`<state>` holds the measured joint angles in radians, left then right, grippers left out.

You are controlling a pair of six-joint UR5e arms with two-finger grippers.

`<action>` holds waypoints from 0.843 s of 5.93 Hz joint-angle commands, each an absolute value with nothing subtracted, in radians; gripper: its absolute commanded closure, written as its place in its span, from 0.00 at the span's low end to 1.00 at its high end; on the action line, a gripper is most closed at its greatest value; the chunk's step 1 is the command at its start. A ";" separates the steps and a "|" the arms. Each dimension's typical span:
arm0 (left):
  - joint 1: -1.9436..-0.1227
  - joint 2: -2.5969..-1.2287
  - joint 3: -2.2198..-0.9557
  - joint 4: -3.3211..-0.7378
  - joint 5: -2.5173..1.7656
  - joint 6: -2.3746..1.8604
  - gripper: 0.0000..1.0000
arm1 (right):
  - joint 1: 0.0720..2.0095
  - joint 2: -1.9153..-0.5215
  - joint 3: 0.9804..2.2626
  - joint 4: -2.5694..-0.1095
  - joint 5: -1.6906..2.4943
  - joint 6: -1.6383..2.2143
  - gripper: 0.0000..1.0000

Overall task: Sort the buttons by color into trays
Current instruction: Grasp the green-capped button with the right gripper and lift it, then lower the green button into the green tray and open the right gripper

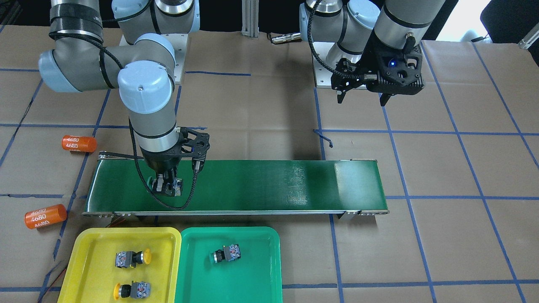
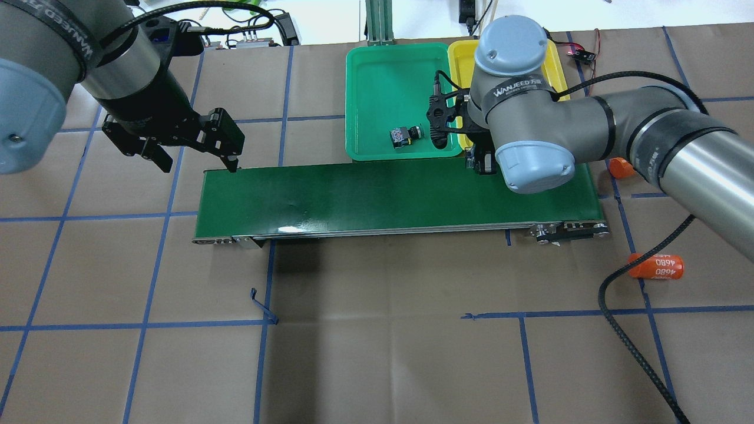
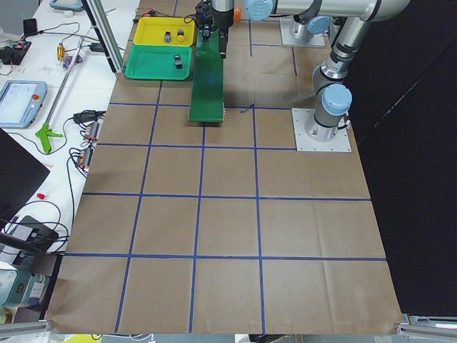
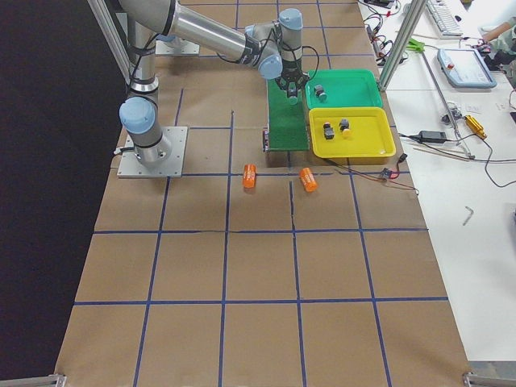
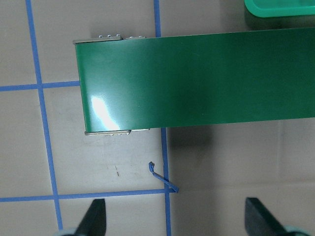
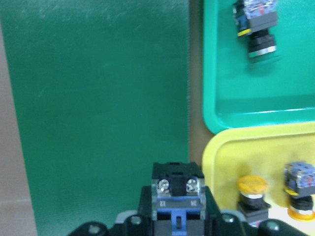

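Observation:
My right gripper [image 1: 167,186] is shut on a button [image 1: 174,185], low over the right end of the conveyor belt [image 1: 273,185]. The button's grey-blue contact block [image 6: 177,196] shows in the right wrist view, and its cap looks green. The yellow tray [image 1: 84,248] holds two yellow-capped buttons [image 1: 132,258] [image 1: 131,290]. The green tray [image 1: 252,277] beside it holds one green-capped button [image 1: 226,253]. My left gripper [image 1: 362,99] is open and empty, raised above the belt's other end [image 5: 123,83].
Two orange cylinders marked 4680 [image 1: 79,143] [image 1: 45,216] lie on the brown paper beyond the belt's right end. Both trays sit side by side along the belt's far edge [image 2: 377,76]. Blue tape lines grid the table.

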<state>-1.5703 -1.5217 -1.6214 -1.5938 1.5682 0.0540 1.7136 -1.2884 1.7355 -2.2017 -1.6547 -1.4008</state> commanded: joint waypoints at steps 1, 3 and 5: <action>-1.569 -1.522 -1.621 -1.594 1.568 0.058 0.01 | 1.716 -1.190 1.552 -2.186 -1.651 -1.429 0.88; -1.569 -1.522 -1.620 -1.594 1.568 0.057 0.01 | 1.721 -1.001 1.328 -2.192 -1.586 -1.463 0.88; -1.569 -1.520 -1.620 -1.594 1.568 0.057 0.01 | 1.765 -0.855 1.214 -2.259 -1.533 -1.486 0.88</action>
